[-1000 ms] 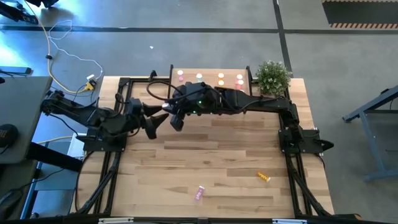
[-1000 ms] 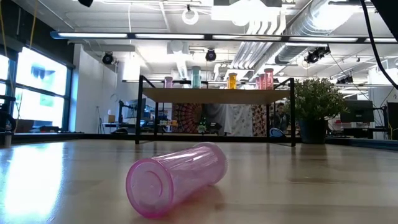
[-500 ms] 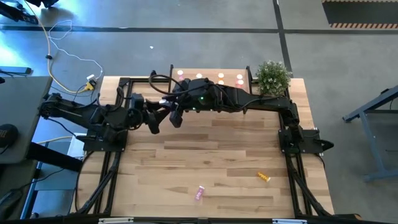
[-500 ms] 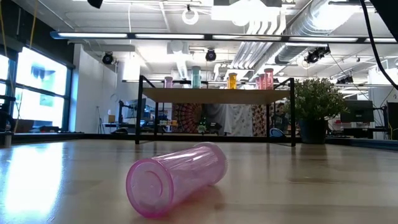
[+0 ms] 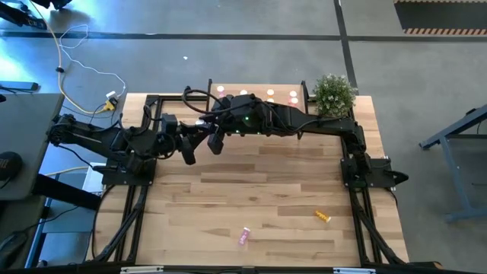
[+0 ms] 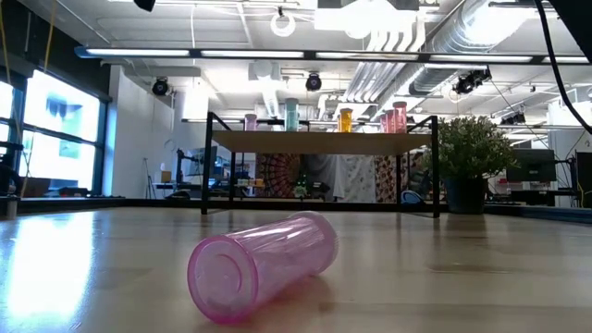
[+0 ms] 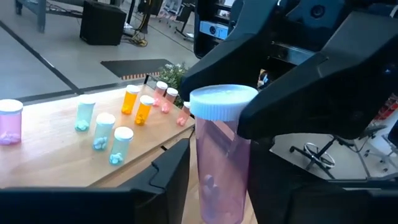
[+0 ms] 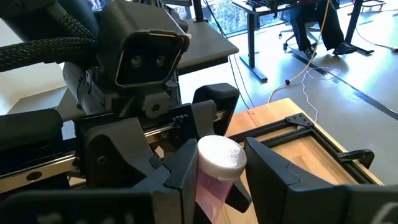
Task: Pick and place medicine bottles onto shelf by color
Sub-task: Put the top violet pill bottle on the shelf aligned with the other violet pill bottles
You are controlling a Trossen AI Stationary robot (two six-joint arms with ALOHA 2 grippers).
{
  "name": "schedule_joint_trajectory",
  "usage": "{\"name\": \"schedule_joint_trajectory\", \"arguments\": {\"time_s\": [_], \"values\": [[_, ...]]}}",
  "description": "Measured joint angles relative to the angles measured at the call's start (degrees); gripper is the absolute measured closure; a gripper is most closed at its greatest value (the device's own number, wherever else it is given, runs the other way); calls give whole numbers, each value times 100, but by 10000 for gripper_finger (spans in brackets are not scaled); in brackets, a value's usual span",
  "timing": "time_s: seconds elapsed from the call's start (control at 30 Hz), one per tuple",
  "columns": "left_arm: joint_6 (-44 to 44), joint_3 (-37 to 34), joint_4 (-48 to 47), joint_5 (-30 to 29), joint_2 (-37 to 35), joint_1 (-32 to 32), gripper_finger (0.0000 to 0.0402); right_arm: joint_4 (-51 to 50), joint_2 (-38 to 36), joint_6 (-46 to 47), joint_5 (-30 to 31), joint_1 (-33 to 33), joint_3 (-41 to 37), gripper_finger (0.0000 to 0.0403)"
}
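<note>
A pink bottle with a white cap (image 7: 222, 149) is up in the air between my two grippers, in front of the shelf (image 5: 259, 96). My right gripper (image 5: 214, 141) is shut on it; the cap shows between its fingers (image 8: 219, 157). My left gripper (image 5: 189, 148) is open, one finger on either side of the bottle's body, with a thin gap at one finger (image 7: 174, 177). On the shelf board (image 7: 56, 155) stand one pink, three pale green, two orange and three salmon bottles. Another pink bottle (image 5: 243, 236) lies on its side on the table, close to the low camera (image 6: 262, 265). An orange bottle (image 5: 323, 217) lies near the right front. My right gripper pinches the pink bottle at its white cap end (image 8: 217, 163) between its two fingers. The fingers come about level from the table's right side. The bottle is lifted clear of the table, and its body reaches out toward my left gripper.
A potted plant (image 5: 333, 93) stands at the shelf's right end. The black frame rails (image 5: 137, 205) run along both sides of the table. The wide middle of the tabletop (image 5: 259, 190) bears only the two lying bottles near the front.
My left gripper has partly closed beside my right gripper, and its fingers stand on either side of the pink bottle. My right gripper has shifted slightly toward the shelf with the bottle.
</note>
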Motion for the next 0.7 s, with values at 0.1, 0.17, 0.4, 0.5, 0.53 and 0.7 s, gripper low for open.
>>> {"name": "schedule_joint_trajectory", "arguments": {"time_s": [0.1,0.17,0.4,0.5,0.53,0.7], "values": [[108,0,0,41,0,0,279,-19,-2,0,3,-2,0,304],[118,0,0,50,0,0,284,-19,-2,-2,2,0,0,304],[318,0,-4,57,0,0,296,-15,-4,18,0,0,0,255],[429,-2,-7,51,0,0,298,-8,-4,28,0,2,0,222],[473,-2,-7,45,0,0,297,-4,-5,35,0,2,0,213],[654,-2,-26,-99,-2,0,296,6,-199,49,2,-22,-2,187]]}}
